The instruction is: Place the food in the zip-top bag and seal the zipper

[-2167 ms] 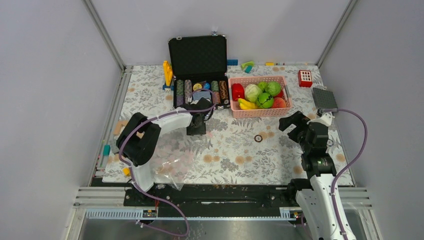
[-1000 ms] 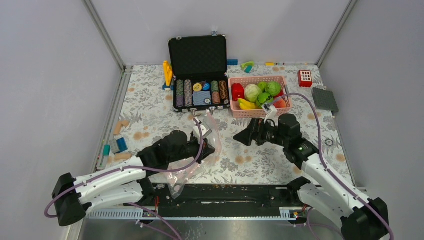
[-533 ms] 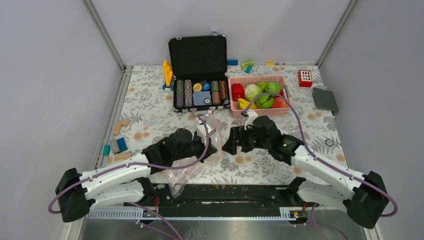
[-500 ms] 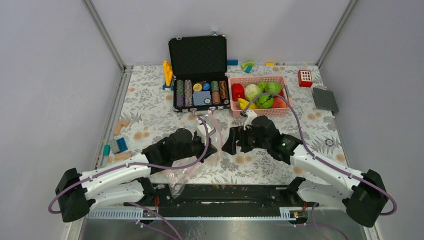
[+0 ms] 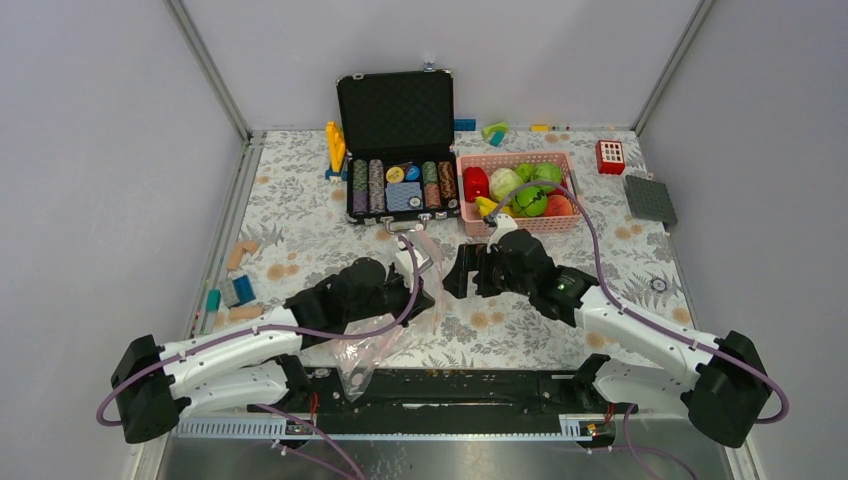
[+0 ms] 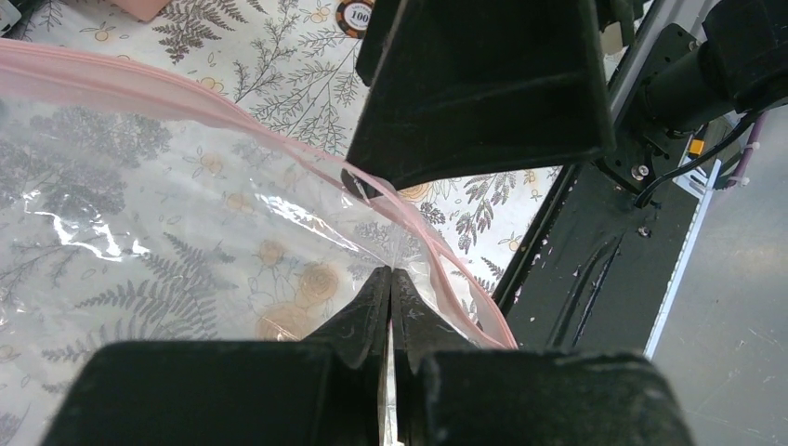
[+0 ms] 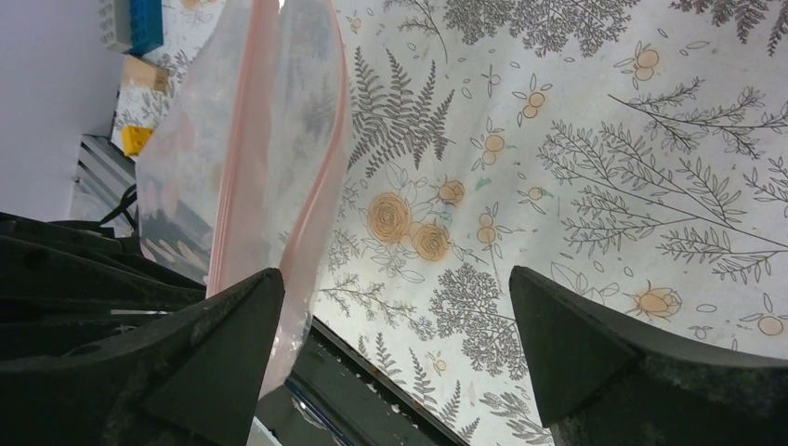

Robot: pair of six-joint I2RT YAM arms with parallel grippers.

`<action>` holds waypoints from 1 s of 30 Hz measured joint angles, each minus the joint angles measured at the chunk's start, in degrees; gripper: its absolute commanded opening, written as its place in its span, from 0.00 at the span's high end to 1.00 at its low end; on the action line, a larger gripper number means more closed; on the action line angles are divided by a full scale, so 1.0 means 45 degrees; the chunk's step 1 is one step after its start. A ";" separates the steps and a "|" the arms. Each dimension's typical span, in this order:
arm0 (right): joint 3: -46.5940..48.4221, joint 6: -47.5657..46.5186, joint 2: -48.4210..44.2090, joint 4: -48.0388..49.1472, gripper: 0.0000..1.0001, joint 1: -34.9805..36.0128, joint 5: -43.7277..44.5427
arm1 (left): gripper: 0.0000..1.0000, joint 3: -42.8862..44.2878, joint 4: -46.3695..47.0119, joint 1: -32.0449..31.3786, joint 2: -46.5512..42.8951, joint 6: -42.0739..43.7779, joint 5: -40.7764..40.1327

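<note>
1. Clear, floppy film: the zip-top bag (image 6: 139, 214) hangs between both arms, with the zipper (image 6: 186, 95) a thin pink strip along its mouth.
2. Left gripper (image 6: 390, 283): jaws clamped on the film below the zipper.
3. Right gripper (image 7: 395, 316): jaws wide apart at the bag mouth.
4. The food (image 5: 520, 190): rounded plastic pieces in the mesh basket (image 5: 515, 227).

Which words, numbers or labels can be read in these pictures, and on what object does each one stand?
"100": on the round poker chip at the top edge of the left wrist view.
Stacked chips in the black case: markings too small to read.
Red box at the far right: white marks too small to read.
Zip-top bag: no text visible.
</note>
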 measured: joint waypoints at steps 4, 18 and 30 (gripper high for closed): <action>0.0024 0.0228 0.0000 0.0311 0.00 0.0000 0.0000 | 1.00 0.0000 -0.0034 -0.0058 0.0005 0.0000 0.0073; 0.0466 0.1025 0.1972 0.1224 0.56 0.0000 -0.0262 | 1.00 0.0000 -0.0078 -0.0277 -0.0233 0.0063 0.0223; -0.0112 0.1370 0.1166 0.3157 1.00 0.0024 -0.0471 | 0.12 -0.0073 -0.0301 -0.0321 -0.1452 -0.0403 -0.0442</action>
